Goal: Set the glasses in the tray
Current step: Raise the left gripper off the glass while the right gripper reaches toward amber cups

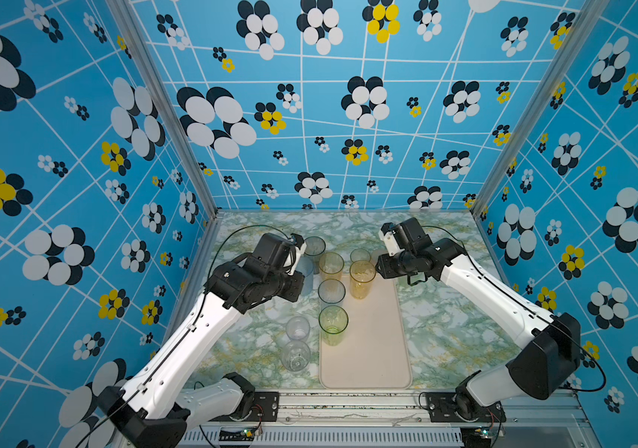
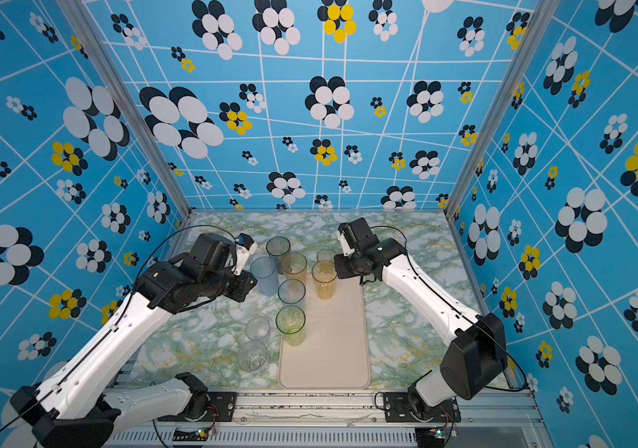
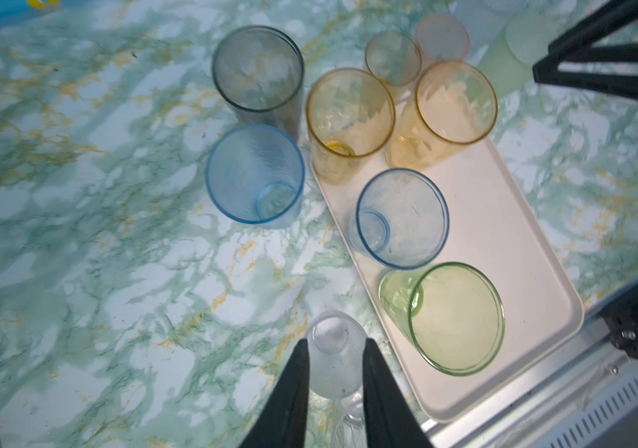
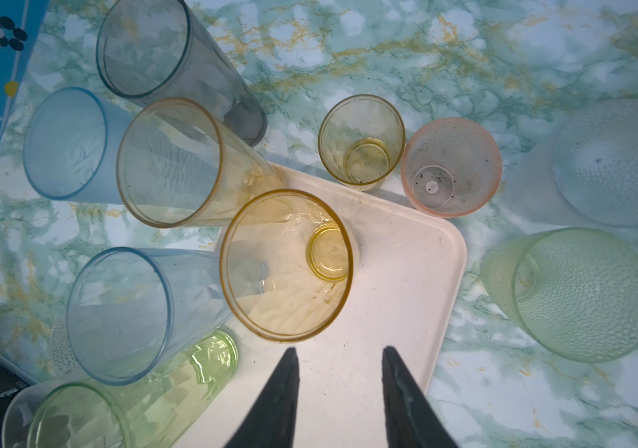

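Tray [image 1: 371, 349]: lies lengthwise on the marble table [image 1: 445, 329], between the two arms.
Clear tumbler [image 3: 335, 366]: upright on the table left of the tray. It shows in the gap of the left gripper [image 3: 335, 342]. The jaws are slightly apart, and they do not touch it.
Green tumbler [image 1: 333, 324], blue tumbler [image 1: 331, 291]: upright along the tray's left side.
Amber tumbler [image 4: 286, 267]: upright on the tray's far end, just ahead of the right gripper [image 4: 338, 349]. Its jaws are spread with nothing between them.

White arm shells [image 1: 177, 349], black joints [image 1: 542, 357], thin black cables [image 1: 255, 226]
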Action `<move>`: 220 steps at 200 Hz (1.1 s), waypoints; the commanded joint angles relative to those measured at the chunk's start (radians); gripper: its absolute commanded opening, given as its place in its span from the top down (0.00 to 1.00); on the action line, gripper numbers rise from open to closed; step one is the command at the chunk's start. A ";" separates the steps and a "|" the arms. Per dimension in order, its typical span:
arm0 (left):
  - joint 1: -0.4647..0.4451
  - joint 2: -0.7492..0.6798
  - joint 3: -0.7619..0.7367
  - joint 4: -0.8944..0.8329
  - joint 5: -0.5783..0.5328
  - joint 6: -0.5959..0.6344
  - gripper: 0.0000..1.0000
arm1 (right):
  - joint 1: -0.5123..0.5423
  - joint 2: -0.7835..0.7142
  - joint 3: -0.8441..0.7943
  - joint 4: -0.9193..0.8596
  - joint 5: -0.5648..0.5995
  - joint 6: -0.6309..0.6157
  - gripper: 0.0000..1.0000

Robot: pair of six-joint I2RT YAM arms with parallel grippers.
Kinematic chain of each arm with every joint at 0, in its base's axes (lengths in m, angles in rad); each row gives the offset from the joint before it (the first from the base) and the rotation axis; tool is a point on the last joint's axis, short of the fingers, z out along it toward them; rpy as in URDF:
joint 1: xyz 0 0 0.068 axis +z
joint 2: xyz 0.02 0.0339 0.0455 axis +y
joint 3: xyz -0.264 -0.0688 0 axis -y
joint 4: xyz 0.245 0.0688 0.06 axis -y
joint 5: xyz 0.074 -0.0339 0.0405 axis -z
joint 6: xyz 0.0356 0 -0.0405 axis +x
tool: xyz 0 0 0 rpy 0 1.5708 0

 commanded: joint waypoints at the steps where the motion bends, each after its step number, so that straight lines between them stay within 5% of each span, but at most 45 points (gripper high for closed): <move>1: 0.082 -0.054 -0.082 0.114 -0.011 -0.027 0.73 | -0.006 0.040 0.042 -0.077 0.017 -0.027 0.62; 44: 0.171 -0.068 -0.143 0.163 0.045 -0.031 0.73 | -0.006 0.111 0.097 -0.104 0.026 -0.041 0.62; 220: 0.250 -0.044 -0.180 0.198 0.127 0.001 0.74 | -0.006 0.267 0.236 -0.158 0.027 -0.061 0.77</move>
